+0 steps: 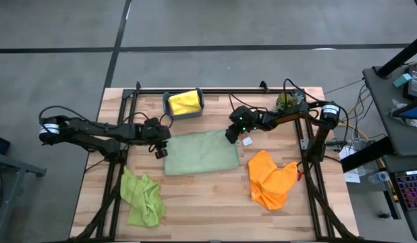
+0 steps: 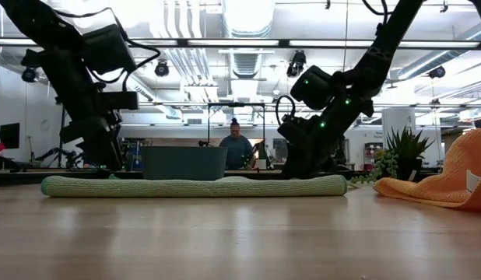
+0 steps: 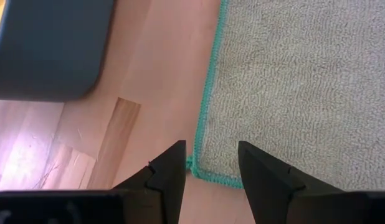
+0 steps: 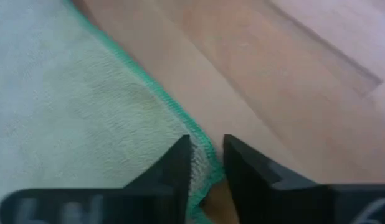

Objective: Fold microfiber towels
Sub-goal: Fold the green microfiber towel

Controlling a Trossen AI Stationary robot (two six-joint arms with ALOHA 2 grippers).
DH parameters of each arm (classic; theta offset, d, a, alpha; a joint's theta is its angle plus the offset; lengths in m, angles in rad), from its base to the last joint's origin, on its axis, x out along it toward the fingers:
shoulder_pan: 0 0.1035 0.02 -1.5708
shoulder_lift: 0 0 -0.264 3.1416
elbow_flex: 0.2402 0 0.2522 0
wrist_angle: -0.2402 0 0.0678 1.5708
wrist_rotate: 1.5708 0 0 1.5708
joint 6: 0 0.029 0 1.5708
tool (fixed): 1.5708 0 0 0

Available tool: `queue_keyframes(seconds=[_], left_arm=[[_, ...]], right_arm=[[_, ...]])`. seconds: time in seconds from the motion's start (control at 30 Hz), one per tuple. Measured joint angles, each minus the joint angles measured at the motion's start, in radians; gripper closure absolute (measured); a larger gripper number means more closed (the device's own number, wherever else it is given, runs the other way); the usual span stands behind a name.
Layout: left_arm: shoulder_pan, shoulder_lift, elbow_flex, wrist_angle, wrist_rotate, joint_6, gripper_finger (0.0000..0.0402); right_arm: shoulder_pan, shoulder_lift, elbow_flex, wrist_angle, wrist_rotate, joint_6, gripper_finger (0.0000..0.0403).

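Nearest the front edge of the wooden surface lay the lime green towel and the orange towel, both crumpled. Between them and farther back, the pale sage green towel lay flat and folded. The left gripper hovered over its far-left corner, jaws apart around the teal hem and gripping nothing. The right gripper stood at the far-right corner, jaws narrowed on the hem; whether they had truly pinched it could not be told.

The risk: one side might lift with only the edge stitching caught, so the corner slips free and the fold skews or bunches.

Behind sat the teal bin holding the yellow towel, then a plant sprig. Beyond, a person stood in a bright workshop.
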Motion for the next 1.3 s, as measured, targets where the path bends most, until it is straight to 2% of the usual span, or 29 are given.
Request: queue_keyframes(seconds=[0.13, 0.2, 0.53, 0.8, 1.13, 1.3], left_arm=[[0.000, 0.000, 0.000, 0.000, 0.000, 0.000, 0.0270], [0.000, 0.000, 0.000, 0.000, 0.000, 0.000, 0.0270], [0.000, 0.000, 0.000, 0.002, 0.000, 0.001, 0.0270], [0.000, -0.001, -0.001, 0.040, 0.000, 0.003, 0.0270], [0.000, -0.001, -0.025, 0.105, 0.000, 0.004, 0.0270], [0.001, -0.001, -0.046, 0.118, -0.001, -0.018, 0.0270]], right_arm=[[0.001, 0.000, -0.001, -0.001, -0.014, -0.007, 0.0381], [0.004, -0.007, -0.001, -0.004, -0.013, -0.020, 0.0388], [0.031, -0.114, -0.002, -0.092, 0.009, -0.022, 0.0394], [0.053, -0.141, -0.002, -0.194, 0.135, -0.017, 0.0394], [0.056, -0.143, -0.002, -0.183, 0.143, -0.030, 0.0394], [0.058, -0.193, 0.002, -0.235, 0.159, -0.033, 0.0394]])
